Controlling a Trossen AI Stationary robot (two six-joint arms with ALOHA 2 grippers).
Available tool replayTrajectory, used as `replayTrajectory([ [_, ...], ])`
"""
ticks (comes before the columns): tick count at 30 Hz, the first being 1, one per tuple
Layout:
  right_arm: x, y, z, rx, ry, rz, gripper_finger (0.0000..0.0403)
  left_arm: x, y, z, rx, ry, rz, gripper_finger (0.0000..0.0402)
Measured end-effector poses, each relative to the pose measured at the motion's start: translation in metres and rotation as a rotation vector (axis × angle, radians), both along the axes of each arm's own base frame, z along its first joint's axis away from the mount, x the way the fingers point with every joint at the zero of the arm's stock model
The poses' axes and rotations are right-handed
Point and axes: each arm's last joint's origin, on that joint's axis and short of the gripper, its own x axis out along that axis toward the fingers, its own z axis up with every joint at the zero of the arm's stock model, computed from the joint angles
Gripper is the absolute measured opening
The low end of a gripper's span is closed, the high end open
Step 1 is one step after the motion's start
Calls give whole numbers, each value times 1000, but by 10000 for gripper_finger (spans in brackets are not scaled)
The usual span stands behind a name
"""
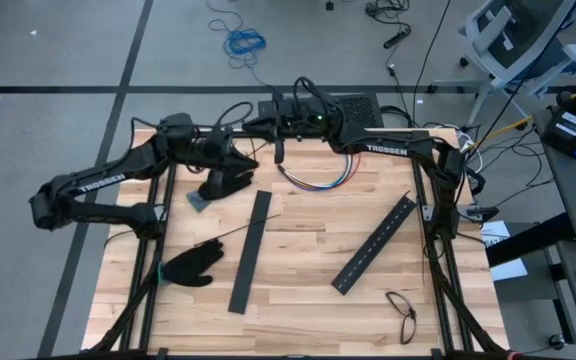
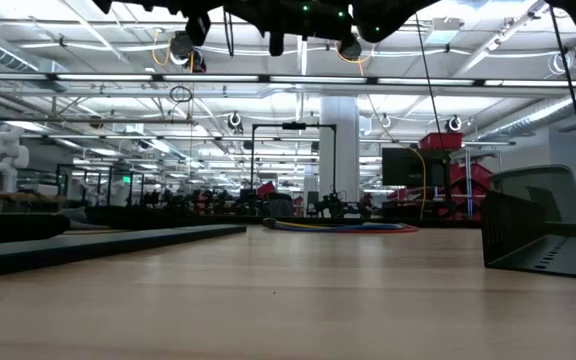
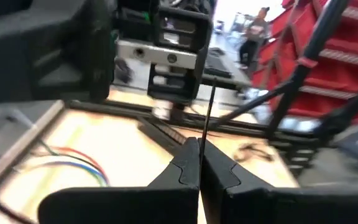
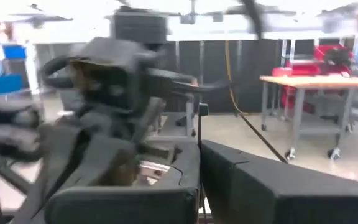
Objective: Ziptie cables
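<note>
Left gripper: the left gripper [image 3: 199, 163] is raised near the tabletop's far edge, left of the middle, its fingers pressed together on a ziptie [image 3: 207, 112], a thin dark strip standing up from between the tips.
Right gripper: the right gripper [image 4: 199, 163] is also raised near the far edge, close to the left one and facing it; its fingers are closed on a thin dark strip, and whether this is the same ziptie cannot be told.
Cables: the cables [image 1: 318, 180], red, blue, white and yellow-green, lie in a loose curve on the wooden tabletop [image 1: 298, 290] near the middle of the far edge, below the grippers and untied.
Spare ziptie: a second ziptie [image 1: 240, 232] lies slanted left of centre, across a long plain black bar [image 1: 250, 250].
Second bar: a black slotted bar [image 1: 374, 243] lies diagonally toward the right edge.
Gloves: one black glove [image 1: 226, 183] near the far left corner, another black glove [image 1: 189, 267] by the left edge.
Glasses: a pair of glasses [image 1: 402, 313] near the near right corner.
</note>
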Motion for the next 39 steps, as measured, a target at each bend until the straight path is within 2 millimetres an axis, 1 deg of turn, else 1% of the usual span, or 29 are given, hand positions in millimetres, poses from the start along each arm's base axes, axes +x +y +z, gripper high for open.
replayTrajectory([
  [4, -2, -3, 0, -44, 1, 36, 0, -12, 5, 6, -105, -17, -38, 0],
  [10, 0, 2, 0, -172, -9, 28, 0, -23, 18, 7, -423, 37, -135, 0],
  [16, 6, 17, -5, -279, 20, 49, 0, -19, 26, 7, -666, 81, -169, 0],
  [18, 7, 20, -5, -303, 16, 39, 0, -17, 27, 7, -716, 94, -187, 0],
  [21, 7, 20, -5, -305, 21, 11, 0, -17, 26, 8, -767, 112, -192, 0],
  [26, 7, 19, -4, -312, 11, 12, 0, -17, 26, 7, -801, 120, -181, 0],
  [39, 8, 24, -4, -336, 5, 31, 0, -18, 26, 8, -823, 121, -170, 0],
])
